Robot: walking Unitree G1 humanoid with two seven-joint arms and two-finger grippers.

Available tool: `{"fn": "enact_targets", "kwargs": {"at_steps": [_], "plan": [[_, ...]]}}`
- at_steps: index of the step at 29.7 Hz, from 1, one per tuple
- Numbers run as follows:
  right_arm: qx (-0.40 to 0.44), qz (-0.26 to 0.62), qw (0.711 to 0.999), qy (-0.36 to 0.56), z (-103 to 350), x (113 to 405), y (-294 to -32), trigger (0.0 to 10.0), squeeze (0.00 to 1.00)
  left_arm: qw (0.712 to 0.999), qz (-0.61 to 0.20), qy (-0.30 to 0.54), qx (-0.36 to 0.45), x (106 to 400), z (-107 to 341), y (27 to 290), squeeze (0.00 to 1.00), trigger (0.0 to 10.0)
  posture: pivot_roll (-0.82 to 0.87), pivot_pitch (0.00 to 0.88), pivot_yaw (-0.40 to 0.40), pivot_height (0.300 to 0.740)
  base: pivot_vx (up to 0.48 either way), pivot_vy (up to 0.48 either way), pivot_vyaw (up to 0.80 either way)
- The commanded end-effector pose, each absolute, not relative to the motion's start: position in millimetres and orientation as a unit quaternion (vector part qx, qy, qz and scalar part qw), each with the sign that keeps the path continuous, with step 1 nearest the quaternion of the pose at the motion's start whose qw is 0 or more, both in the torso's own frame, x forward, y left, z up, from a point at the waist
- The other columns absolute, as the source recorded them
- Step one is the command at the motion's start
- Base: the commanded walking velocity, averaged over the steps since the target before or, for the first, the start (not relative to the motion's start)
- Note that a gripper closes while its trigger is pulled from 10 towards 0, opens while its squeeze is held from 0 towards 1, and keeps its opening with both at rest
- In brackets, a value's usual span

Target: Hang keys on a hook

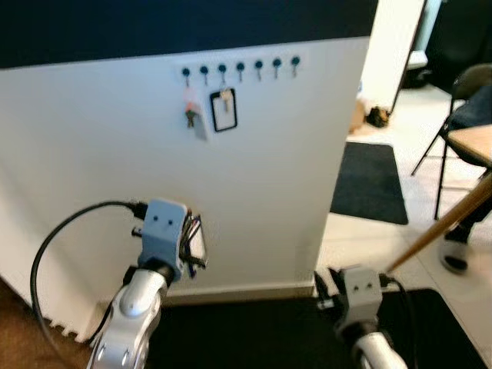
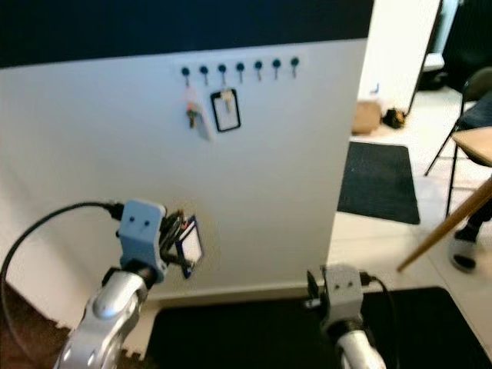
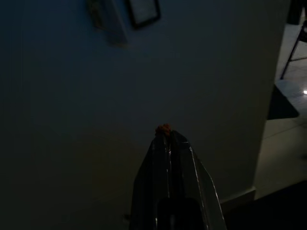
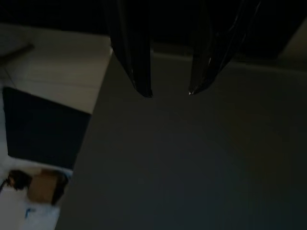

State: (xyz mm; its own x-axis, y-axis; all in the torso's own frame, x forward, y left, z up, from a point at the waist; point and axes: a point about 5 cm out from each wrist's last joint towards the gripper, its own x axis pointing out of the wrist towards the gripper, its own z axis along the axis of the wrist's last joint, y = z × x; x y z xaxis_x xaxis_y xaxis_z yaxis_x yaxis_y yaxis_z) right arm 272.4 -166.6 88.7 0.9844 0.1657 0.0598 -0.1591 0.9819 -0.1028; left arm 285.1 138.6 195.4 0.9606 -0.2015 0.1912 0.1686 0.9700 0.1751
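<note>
**Keys held low, hooks high up on the wall**

A big white wall (image 1: 254, 207) stands right in front of the robot. Near its top runs a row of dark hooks (image 1: 240, 69), side by side. Two things already hang from the hooks at the robot's left end: a small bunch of keys (image 1: 192, 115) and a black-edged card (image 1: 224, 110).

To the right the floor opens out, with a dark mat (image 1: 371, 182), a chair (image 1: 453, 115) and a person's foot (image 1: 455, 254).

The left gripper (image 1: 192, 244) is raised in front of the wall, low down. Its fingers (image 3: 172, 158) are pressed together on the keys to hang (image 2: 184, 244), which show as a pale card with a dark edge. A little red bit pokes out past the tips.

The hooks lie almost straight above these fingers, well apart from them. The left arm is the nearer one, so the next move looks like a long lift upward toward a free hook. The card's long side seems to run up and down, but it is too blurry to be sure which way it points.

The right gripper (image 1: 327, 296) waits low by the floor. Its fingers (image 4: 139, 72) are apart and hold nothing.
</note>
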Motion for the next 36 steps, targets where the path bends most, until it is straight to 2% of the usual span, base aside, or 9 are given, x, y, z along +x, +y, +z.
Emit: {"fn": "enact_targets", "kwargs": {"at_steps": [1, 17, 36], "plan": [[-0.042, 0.087, 0.995, -0.024, 84.2, 270.0, -162.6, 10.0, 0.00, 0.988, -0.086, -0.103, 0.080, 284.7, 194.4, 141.5, 0.00, 10.0, 0.05, 0.139, 0.066, 0.740, 0.000, 0.000, 0.00], [-0.041, 0.088, 0.995, -0.023, 84.2, 268.4, -161.9, 10.0, 0.00, 0.987, -0.095, -0.108, 0.077, 283.7, 195.7, 140.4, 0.00, 10.0, 0.05, 0.147, 0.068, 0.740, 0.000, 0.000, 0.00], [-0.042, 0.089, 0.995, -0.021, 83.6, 270.8, -161.7, 10.0, 0.00, 0.986, -0.096, -0.112, 0.079, 284.5, 195.5, 139.8, 0.00, 10.0, 0.05, 0.141, 0.066, 0.740, 0.430, 0.000, 0.00]]}}
